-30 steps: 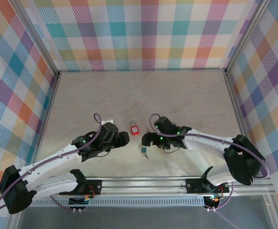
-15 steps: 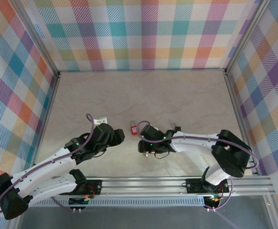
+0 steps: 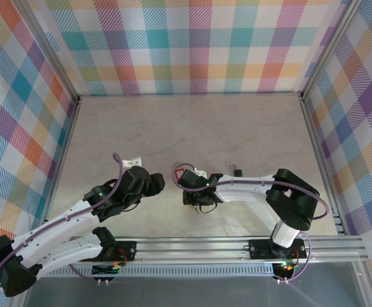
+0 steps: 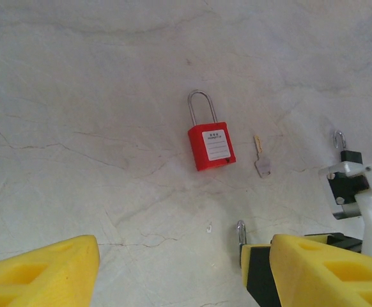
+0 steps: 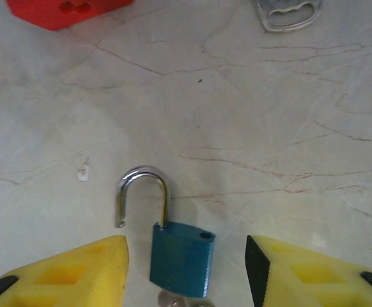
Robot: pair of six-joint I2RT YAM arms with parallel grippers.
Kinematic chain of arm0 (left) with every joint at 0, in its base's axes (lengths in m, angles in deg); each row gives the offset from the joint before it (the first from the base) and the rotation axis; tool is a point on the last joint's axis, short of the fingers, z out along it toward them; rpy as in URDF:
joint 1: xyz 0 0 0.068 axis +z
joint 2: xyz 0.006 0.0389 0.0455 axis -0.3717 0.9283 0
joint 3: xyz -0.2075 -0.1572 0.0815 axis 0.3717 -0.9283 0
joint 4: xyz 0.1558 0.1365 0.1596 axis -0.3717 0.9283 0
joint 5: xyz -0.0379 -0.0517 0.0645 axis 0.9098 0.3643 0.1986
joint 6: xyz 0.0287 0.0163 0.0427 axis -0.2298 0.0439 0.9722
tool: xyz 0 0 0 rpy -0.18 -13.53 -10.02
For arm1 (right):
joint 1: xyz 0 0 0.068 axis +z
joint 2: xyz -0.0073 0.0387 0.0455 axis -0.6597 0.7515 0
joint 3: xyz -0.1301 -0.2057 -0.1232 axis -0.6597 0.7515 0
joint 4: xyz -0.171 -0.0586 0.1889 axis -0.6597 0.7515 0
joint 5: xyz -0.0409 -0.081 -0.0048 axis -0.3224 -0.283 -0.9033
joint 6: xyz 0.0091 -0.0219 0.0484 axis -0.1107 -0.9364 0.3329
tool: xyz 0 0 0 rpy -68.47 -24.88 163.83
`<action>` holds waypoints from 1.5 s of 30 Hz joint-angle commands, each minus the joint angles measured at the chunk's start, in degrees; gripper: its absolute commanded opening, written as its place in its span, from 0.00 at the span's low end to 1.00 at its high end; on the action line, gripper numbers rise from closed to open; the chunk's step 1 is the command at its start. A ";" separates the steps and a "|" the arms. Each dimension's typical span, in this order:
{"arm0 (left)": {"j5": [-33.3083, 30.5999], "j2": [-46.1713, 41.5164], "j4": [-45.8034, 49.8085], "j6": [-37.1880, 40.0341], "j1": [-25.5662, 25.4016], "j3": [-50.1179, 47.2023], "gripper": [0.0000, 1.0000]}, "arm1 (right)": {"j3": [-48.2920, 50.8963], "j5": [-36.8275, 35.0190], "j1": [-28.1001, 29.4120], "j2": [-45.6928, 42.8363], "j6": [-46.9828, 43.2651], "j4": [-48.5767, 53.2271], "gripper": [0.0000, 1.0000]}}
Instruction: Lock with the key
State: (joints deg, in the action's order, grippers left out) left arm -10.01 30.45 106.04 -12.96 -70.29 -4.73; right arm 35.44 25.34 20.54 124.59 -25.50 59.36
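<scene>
Lying between spread jaws of right gripper [image 5: 186, 256], blue padlock [image 5: 181, 257] points shackle [image 5: 142, 185] away; left gripper [image 4: 179, 262] jaws spread

Between the right pincer's [image 5: 185, 246] matt yellow foam-like pads [image 5: 77, 272]: blue padlock [image 5: 181, 259], satin painted body, polished metal shackle. Ahead of the left pincer [image 4: 183, 256]: red padlock [image 4: 211, 146], glossy plastic, paper label; dull metal key [image 4: 261, 161]; smooth, veined, stone-look bench [image 4: 77, 96].

This is looking like a robot test cell in a lab: plaid walls [image 3: 199, 45] on aluminium posts [image 3: 49, 51] are enclosing a marble-look table [image 3: 192, 121], with a left arm [image 3: 64, 224] and right arm [image 3: 256, 187] sitting bolted to a rail [image 3: 192, 246].
</scene>
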 commanded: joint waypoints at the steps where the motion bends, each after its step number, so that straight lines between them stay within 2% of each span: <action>1: -1.29 -0.98 1.49 0.69 -0.43 0.55 0.71 | -1.12 -2.32 0.62 1.36 0.26 3.67 0.51; 5: -1.42 -1.25 1.67 0.61 -0.31 0.25 0.71 | -1.40 -2.33 1.61 2.16 0.34 3.82 0.54; 11: -1.34 -1.07 1.23 0.59 -0.37 0.11 0.71 | -2.31 -2.68 2.87 3.99 -0.19 4.68 0.51; 13: -1.18 -0.82 1.14 0.34 -0.36 -0.06 0.71 | -2.39 -2.59 2.88 4.30 -0.22 5.30 0.39; 14: -1.11 -0.83 1.14 0.37 -0.34 -0.16 0.71 | -2.22 -2.59 2.95 4.21 -0.11 5.59 0.37; 17: -1.18 -1.02 1.29 0.24 -0.33 -0.32 0.71 | -1.77 -2.85 2.99 3.83 -0.41 6.46 0.38; 20: -1.29 -0.99 1.38 0.29 -0.34 -0.19 0.71 | -2.53 -3.42 3.13 4.45 -1.51 8.45 0.44; 24: -1.90 -1.08 2.17 0.77 -0.33 0.58 0.71 | -2.16 -3.28 3.22 5.09 -2.51 8.84 0.44; 29: -2.43 -1.57 3.23 1.03 -0.39 0.81 0.71 | -1.31 -2.41 3.31 5.27 -3.42 8.93 0.36; 32: -2.50 -1.98 3.59 1.04 -0.33 0.77 0.71 | -1.37 -1.76 3.30 5.27 -4.14 9.93 0.41; 34: -2.43 -1.99 3.85 1.04 -0.40 1.03 0.71 | -1.76 -0.55 3.31 5.59 -5.38 11.06 0.46; 41: -2.43 -1.78 5.65 1.53 -0.35 2.62 0.71 | -2.09 6.42 3.30 7.12 -8.65 13.48 0.44; 45: -2.37 -1.95 6.66 1.43 -0.34 3.35 0.71 | -4.41 7.62 3.26 7.49 -11.74 18.89 0.47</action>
State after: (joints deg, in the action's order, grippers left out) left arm -11.43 29.23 110.45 -12.52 -70.29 -3.40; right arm 30.66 24.40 22.95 129.05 -34.50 67.95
